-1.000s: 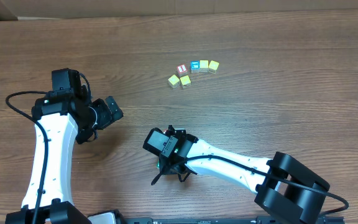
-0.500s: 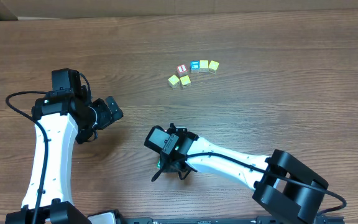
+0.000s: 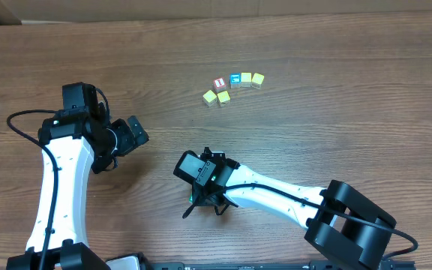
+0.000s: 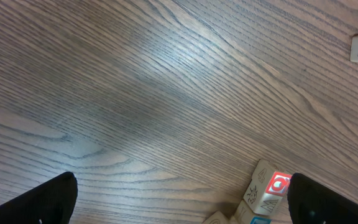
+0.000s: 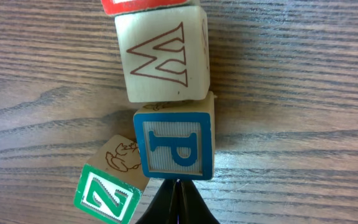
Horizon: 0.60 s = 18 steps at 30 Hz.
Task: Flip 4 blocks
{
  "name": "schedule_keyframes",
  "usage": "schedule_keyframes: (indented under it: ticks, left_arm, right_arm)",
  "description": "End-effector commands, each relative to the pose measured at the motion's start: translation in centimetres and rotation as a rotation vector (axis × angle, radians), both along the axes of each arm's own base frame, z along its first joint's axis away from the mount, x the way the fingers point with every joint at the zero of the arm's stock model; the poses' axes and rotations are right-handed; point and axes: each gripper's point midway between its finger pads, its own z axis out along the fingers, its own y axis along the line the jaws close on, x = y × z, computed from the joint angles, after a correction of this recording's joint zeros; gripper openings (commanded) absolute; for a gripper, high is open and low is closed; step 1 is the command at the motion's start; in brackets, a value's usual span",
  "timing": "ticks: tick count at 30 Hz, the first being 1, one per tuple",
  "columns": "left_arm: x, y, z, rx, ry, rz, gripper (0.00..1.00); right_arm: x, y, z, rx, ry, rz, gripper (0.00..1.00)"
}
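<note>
Barely a change from a second ago: the right arm has edged over a touch, and the far cubes point(image 3: 246, 78) sit unmoved. The right gripper point(image 5: 176, 190) is pinched fully shut and empty, its tip at the blue P block point(image 5: 174, 146). Above that sit the whitish W block point(image 5: 163, 53) and the red block point(image 5: 145, 5), with the green Z block point(image 5: 107, 194) at the P's lower corner. The left gripper point(image 4: 180, 186) gapes wide, holding nothing.

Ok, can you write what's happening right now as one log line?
left gripper: open, holding nothing | right gripper: shut, tip at blue P block | W block, Z block: beside it
</note>
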Motion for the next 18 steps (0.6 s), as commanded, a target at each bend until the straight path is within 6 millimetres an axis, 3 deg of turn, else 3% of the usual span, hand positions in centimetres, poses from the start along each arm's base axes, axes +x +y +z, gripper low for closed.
schedule_keyframes:
  ticks: [1,18]
  left_arm:
    - [-0.1,0.1,-0.3,0.002,0.008,0.003,1.0]
    - [-0.1,0.1,-0.3,0.002,0.008,0.003,1.0]
  right_arm:
    - [0.6,-0.4,-0.4,-0.015,-0.017,-0.018,0.04]
    - [1.8,-0.3,-0.2,-0.009,-0.061,-0.027,0.04]
